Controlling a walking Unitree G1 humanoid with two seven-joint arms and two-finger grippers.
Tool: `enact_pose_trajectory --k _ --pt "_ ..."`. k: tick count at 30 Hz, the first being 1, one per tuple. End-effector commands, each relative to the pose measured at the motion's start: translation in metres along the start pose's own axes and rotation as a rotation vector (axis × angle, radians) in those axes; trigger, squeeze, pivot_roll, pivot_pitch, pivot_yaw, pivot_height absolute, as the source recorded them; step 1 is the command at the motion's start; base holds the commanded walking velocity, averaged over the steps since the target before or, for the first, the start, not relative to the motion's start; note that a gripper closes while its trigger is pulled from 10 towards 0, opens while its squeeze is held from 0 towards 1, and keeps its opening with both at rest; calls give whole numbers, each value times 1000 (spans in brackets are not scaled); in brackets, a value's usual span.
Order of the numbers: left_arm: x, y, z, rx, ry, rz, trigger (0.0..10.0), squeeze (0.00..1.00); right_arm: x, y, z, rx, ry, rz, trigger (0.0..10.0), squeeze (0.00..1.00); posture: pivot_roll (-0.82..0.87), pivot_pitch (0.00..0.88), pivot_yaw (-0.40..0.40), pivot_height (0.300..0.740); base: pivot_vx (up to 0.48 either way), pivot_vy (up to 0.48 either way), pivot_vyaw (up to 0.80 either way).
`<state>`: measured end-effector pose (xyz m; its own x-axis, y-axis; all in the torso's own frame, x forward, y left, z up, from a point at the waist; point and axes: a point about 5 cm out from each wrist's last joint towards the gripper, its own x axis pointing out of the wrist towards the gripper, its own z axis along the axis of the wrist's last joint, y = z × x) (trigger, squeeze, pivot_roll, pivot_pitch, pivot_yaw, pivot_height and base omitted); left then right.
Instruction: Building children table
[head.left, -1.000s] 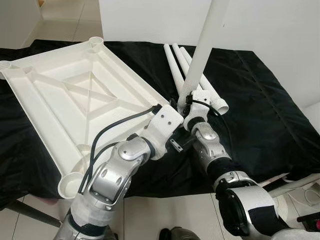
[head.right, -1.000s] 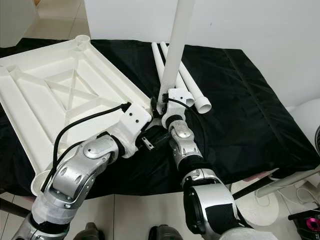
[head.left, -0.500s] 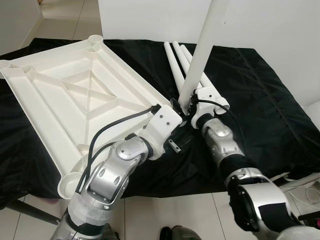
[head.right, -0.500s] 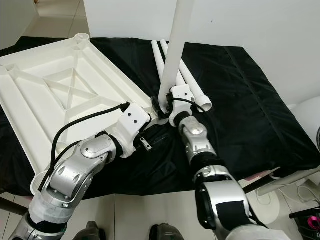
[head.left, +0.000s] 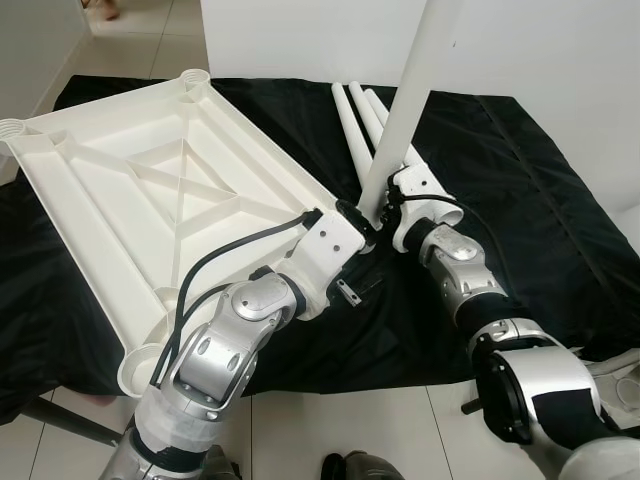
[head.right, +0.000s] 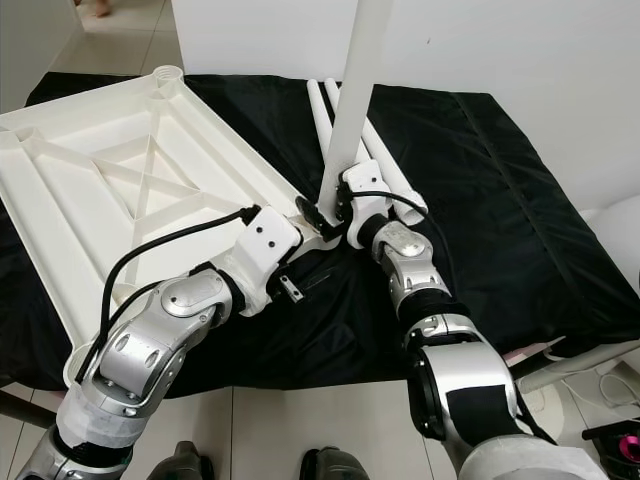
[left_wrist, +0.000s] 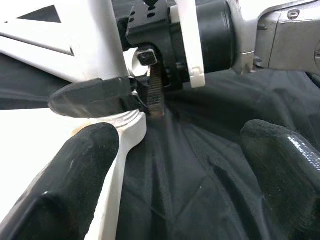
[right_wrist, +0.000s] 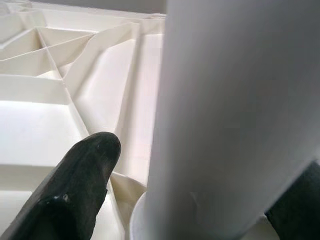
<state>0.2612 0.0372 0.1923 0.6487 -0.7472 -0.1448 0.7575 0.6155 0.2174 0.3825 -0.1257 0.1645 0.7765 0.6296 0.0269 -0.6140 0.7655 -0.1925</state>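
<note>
Right gripper (head.left: 378, 212) clamps an upright white table leg (head.left: 412, 90) between its fingers at the corner socket of the upturned tabletop (head.left: 150, 190), while the left gripper (left_wrist: 165, 165), fingers spread and empty, hovers just beside that corner over black cloth (head.left: 520, 190).

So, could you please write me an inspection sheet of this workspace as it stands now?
Surface: black cloth covering a low platform, wrinkled.
Job's things: white tabletop lying upside down, ribs up, with round leg sockets at its corners. One white leg held nearly upright at the tabletop's near right corner. Spare legs lie side by side on the cloth beyond it.
Clutter: nothing seen.
Grippers: right gripper shut on the upright leg near its base; left gripper open, close beside that corner.
Cables: black cable looped along the left arm; another at the right wrist.
Surroundings: tiled floor, white wall.
</note>
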Motion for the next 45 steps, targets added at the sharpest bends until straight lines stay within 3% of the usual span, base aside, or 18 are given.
enact_pose_trajectory --k 1,2,3,4,5,9,10,16,17,18,19,26,29,33,39,41,44,45 --pt "1 -1 4 22 -6 -1 10000 0 1 0 -1 -25 27 35 7608 0 63 37 -66 740 0 0 0" --pt "1 -1 4 22 -6 -1 10000 0 1 0 -1 -25 27 35 7608 0 63 37 -66 740 0 0 0" --pt "1 -1 4 21 -7 -1 10000 0 1 0 -2 -18 36 41 4275 0 63 37 -66 740 0 0 0" --pt "1 -1 4 21 -7 -1 10000 0 1 0 -2 -18 36 41 4275 0 63 37 -66 740 0 0 0" --pt "2 -2 4 20 -7 -2 10000 0 0 0 -4 -16 47 43 2353 0 67 31 -68 740 0 0 0" --pt "2 -2 5 19 -8 -2 10000 0 -1 0 -5 -14 55 44 2353 0 67 31 -68 740 0 0 0" --pt "2 -3 5 16 -8 -3 10000 0 -2 0 -9 7 69 47 0 0 68 28 -68 740 0 0 0" --pt "0 -4 4 11 -5 -7 10000 0 -10 -2 -22 81 108 24 0 0 65 23 -65 740 0 0 0" --pt "-1 -3 4 12 -4 -7 10000 0 -11 -2 -25 99 112 12 6000 0 63 22 -66 740 0 0 0" --pt "-1 -3 4 12 -4 -7 10000 0 -11 -2 -25 99 112 12 6000 0 63 22 -66 740 0 0 0" --pt "-1 -3 3 11 -3 -7 10000 0 -12 -3 -27 125 120 -1 10000 0 61 22 -66 740 0 0 0" --pt "-1 -3 3 10 -2 -10 10000 0 -15 -1 -38 223 150 -66 10000 0 54 20 -67 740 0 0 0" --pt "-1 -3 3 10 -2 -10 10000 0 -15 -1 -38 223 150 -66 10000 0 54 20 -67 740 0 0 0" --pt "0 -4 1 6 0 -12 10000 0 -12 -1 -40 214 158 -178 10000 0 51 18 -73 740 0 0 0" --pt "0 -4 1 5 0 -12 10000 0 -12 -1 -40 209 158 -197 10000 0 51 18 -73 740 0 0 0" --pt "-1 -4 -1 4 2 -6 10000 0 -6 5 -38 207 143 -227 10000 0 49 17 -79 740 0 0 0" --pt "-3 -2 -5 -4 10 15 10000 0 3 20 -41 237 145 -425 10000 0 49 19 -89 740 0 0 0" --pt "-3 -2 -5 -4 10 15 10000 0 3 20 -41 237 145 -425 10000 0 49 19 -89 740 0 0 0"
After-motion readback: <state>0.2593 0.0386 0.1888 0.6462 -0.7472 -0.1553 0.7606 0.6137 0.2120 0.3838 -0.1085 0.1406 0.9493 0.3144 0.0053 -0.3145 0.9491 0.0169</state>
